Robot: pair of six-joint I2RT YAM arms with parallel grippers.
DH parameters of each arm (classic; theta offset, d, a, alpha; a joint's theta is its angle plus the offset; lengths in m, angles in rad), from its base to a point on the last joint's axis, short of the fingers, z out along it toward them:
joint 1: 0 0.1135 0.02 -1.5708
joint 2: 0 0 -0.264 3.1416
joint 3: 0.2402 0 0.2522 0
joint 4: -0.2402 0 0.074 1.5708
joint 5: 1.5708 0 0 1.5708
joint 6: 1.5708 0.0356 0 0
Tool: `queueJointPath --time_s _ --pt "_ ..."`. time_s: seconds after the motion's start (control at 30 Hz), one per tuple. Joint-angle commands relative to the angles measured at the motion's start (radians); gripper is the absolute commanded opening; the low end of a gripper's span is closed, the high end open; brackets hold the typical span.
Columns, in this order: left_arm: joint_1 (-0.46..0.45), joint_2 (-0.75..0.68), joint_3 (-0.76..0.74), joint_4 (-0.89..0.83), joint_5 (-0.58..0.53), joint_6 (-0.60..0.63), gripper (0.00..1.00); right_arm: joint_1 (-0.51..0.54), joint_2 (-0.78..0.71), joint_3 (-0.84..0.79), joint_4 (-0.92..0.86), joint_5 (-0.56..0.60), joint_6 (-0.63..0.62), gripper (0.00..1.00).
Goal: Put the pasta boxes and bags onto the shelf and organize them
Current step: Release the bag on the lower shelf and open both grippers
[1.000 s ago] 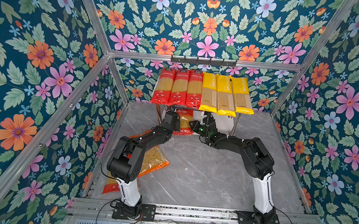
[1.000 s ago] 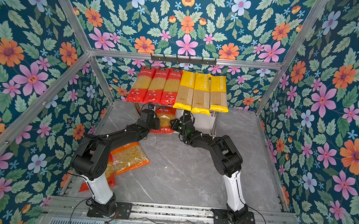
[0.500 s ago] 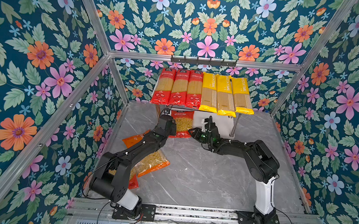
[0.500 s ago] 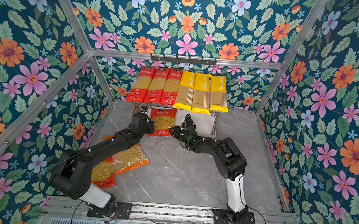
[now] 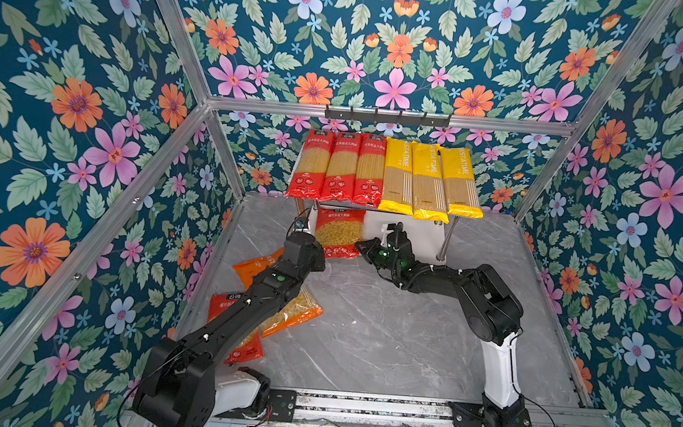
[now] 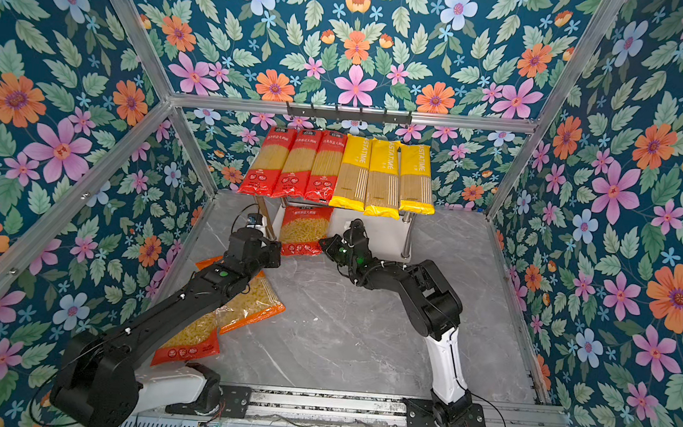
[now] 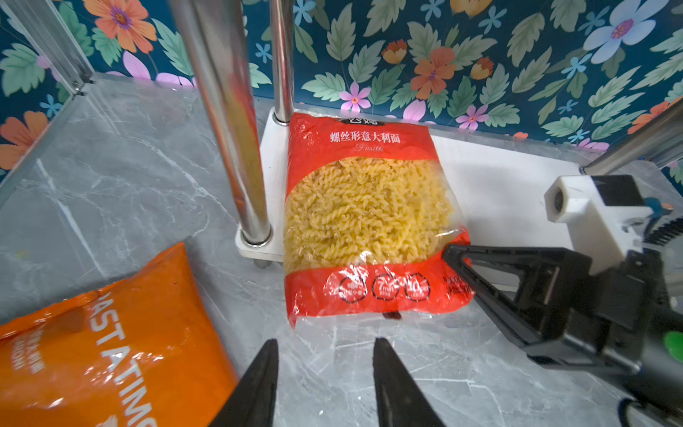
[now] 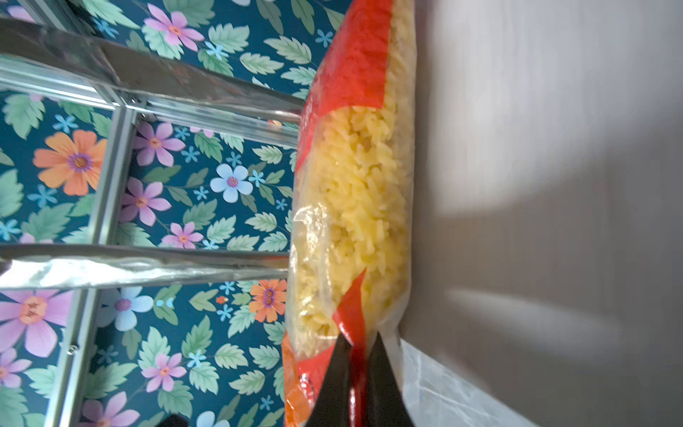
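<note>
Since a second earlier, the left arm had drawn back from under the shelf. The red fusilli bag lay flat on the shelf's lower board, at the centre of both top views, with its near end overhanging the board's front edge. The left gripper stood partly open and empty above the grey tabletop, just short of that bag. The right gripper was clenched on a near corner of the bag (red film showed pinched between its black tips). Three red spaghetti packs and three yellow spaghetti packs lay side by side on the top board. Toward the lower left of the frame, an orange bag and a second red bag lay on the tabletop beneath the left arm.
</note>
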Motion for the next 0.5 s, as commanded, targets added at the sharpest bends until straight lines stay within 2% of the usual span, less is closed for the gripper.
queueJointPath --time_s 0.0,0.13,0.23,0.47 --pt "0.002 -0.037 0.0 -0.051 -0.037 -0.01 0.44 0.008 0.016 0.044 0.112 0.089 0.094 0.0" --pt "0.002 -0.077 -0.012 -0.066 -0.05 -0.014 0.45 0.022 0.038 0.101 0.046 0.175 0.089 0.0" --pt "0.002 -0.091 -0.022 -0.075 -0.056 -0.015 0.45 0.026 0.072 0.137 0.023 0.195 0.085 0.0" --pt "0.003 -0.121 -0.047 -0.093 -0.055 -0.028 0.45 0.024 0.141 0.197 -0.035 0.077 0.083 0.0"
